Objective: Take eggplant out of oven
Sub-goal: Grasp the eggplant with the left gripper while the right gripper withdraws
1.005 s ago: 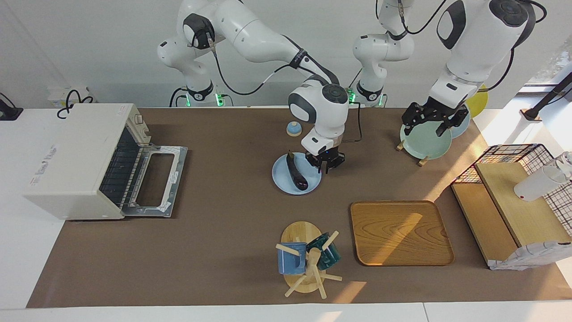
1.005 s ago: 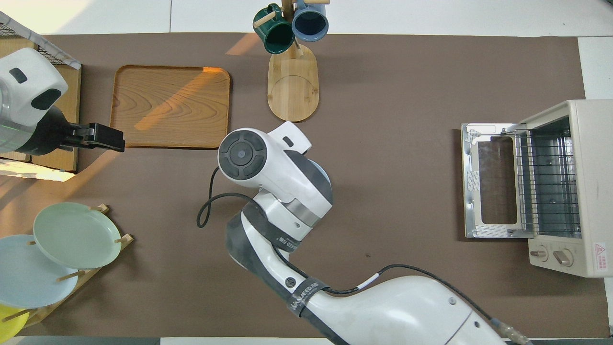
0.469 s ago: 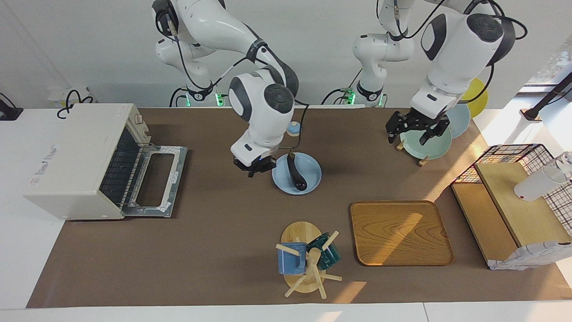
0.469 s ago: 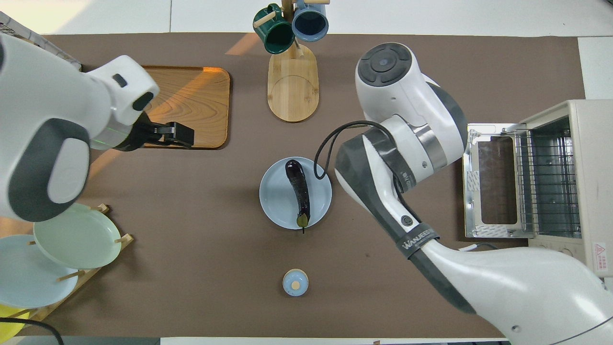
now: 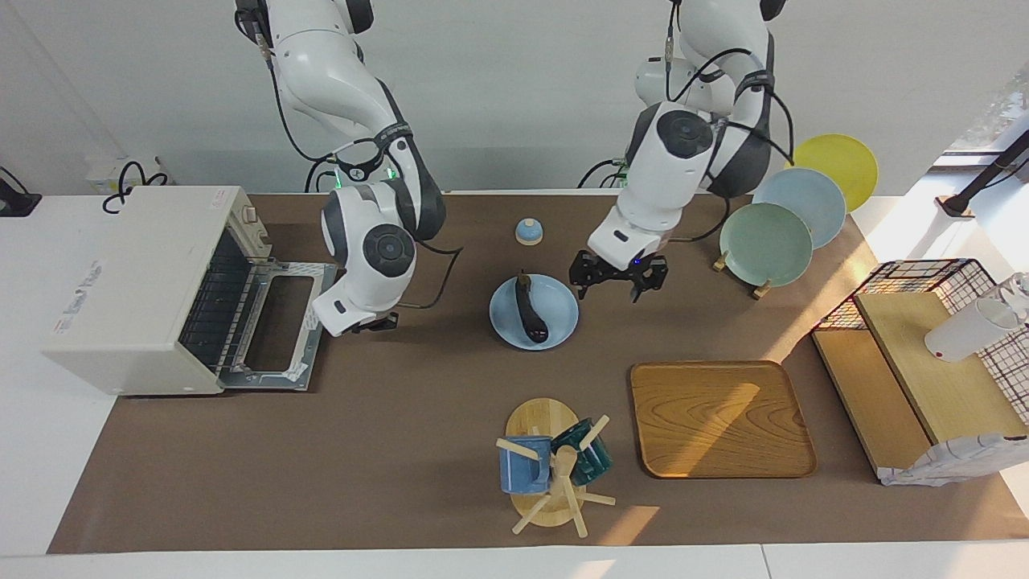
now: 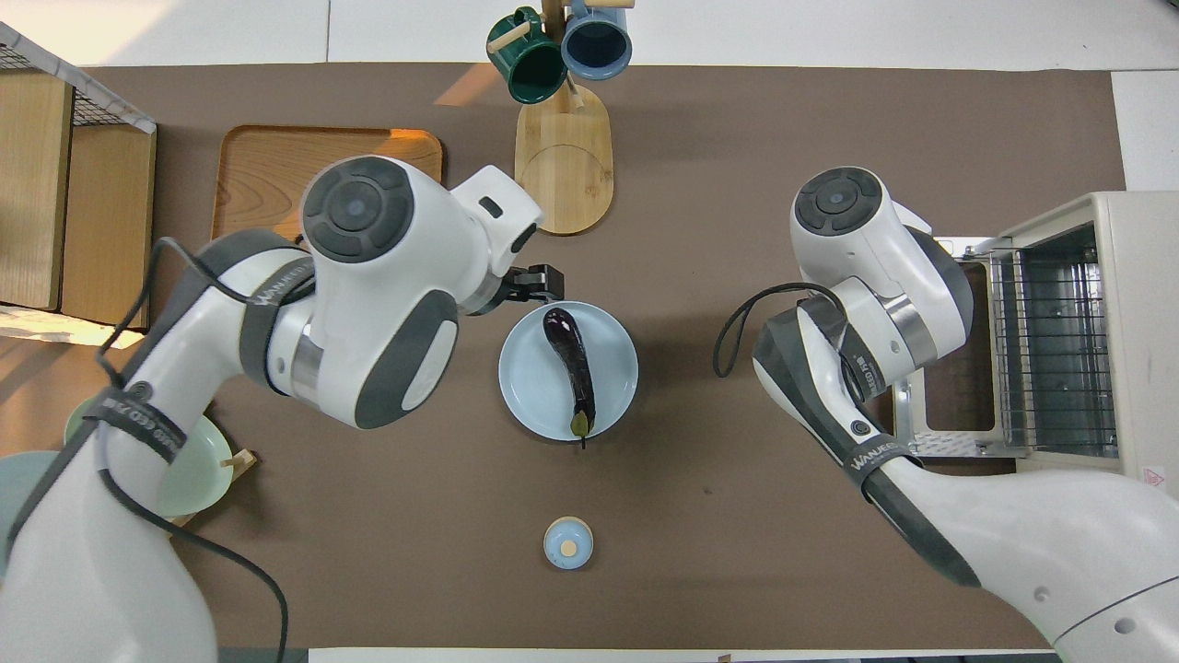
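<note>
- Two arms are over the desk. The eggplant is already out of the oven. It lies on a light blue plate in the middle of the desk, at about 3 o'clock from the oven in the facing view.
- The left jaws are spread wide and hold nothing. They hang just at 3 o'clock of the plate. If they drop low, they may bump the rim and tip the plate.
- The eggplant is round and shiny, so I think a bump can make it roll off.
- The right jaws are clenched tight and empty, close to the open oven door. A swing toward 9 o'clock may knock the door.
</note>
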